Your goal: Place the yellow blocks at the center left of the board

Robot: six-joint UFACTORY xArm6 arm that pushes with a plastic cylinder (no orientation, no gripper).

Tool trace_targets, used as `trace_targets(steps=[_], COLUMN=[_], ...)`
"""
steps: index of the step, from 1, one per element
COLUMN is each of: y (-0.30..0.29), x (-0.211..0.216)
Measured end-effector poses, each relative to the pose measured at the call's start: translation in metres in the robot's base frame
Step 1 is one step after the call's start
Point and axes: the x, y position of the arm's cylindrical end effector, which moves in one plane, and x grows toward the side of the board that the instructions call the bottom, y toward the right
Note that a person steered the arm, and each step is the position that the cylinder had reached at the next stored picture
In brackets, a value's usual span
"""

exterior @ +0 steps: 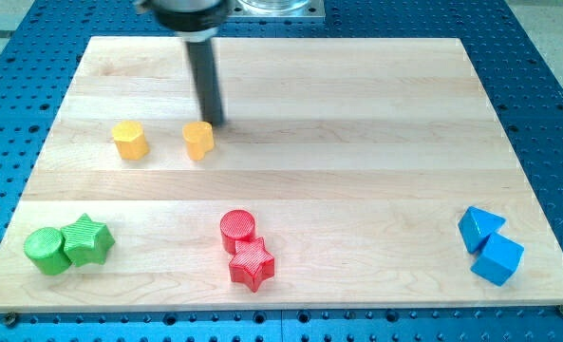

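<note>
Two yellow blocks lie on the wooden board (357, 114), left of centre. One yellow block (130, 141) sits further to the view's left; the other yellow block (198, 140) is about a block's width to its right. My tip (215, 123) is at the upper right edge of the right yellow block, touching it or nearly so. The dark rod rises from there to the view's top.
A green cylinder (46, 251) and a green star (87, 239) sit together at the bottom left. A red cylinder (237, 229) and a red star (251, 263) sit at the bottom centre. Two blue blocks (479, 228) (497, 259) sit at the bottom right.
</note>
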Motion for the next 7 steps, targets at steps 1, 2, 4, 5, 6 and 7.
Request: trace_targets(steps=[1,2,4,5,6,7], y=[0.041,0.041,-0.040,-0.075,-0.105,-0.123], x=[0.008,0.042,0.049,0.049,0.049,0.049])
